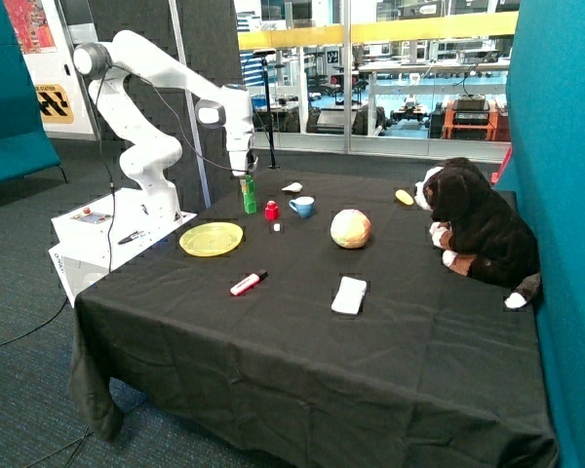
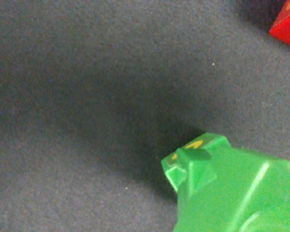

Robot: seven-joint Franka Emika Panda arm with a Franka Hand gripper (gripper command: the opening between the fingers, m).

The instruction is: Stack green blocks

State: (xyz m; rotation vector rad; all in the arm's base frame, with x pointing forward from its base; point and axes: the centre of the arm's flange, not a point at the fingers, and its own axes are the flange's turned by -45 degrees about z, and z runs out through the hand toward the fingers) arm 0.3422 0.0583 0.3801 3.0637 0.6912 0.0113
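Observation:
The green blocks (image 1: 249, 198) stand as one upright bright green column on the black tablecloth, between the yellow plate and the small red block (image 1: 271, 210). How many blocks the column holds I cannot tell. My gripper (image 1: 245, 178) is right at the top of this column. In the wrist view a green block (image 2: 227, 188) with a stud on top fills the corner close to the camera, above the dark cloth. A corner of the red block (image 2: 287, 26) shows beyond it.
A yellow plate (image 1: 212, 238) lies beside the column. A blue cup (image 1: 302, 206) stands past the red block, then a pale ball (image 1: 350, 228). A red marker (image 1: 248, 283) and a white flat object (image 1: 349, 294) lie nearer the front. A plush dog (image 1: 478, 229) sits at the far side.

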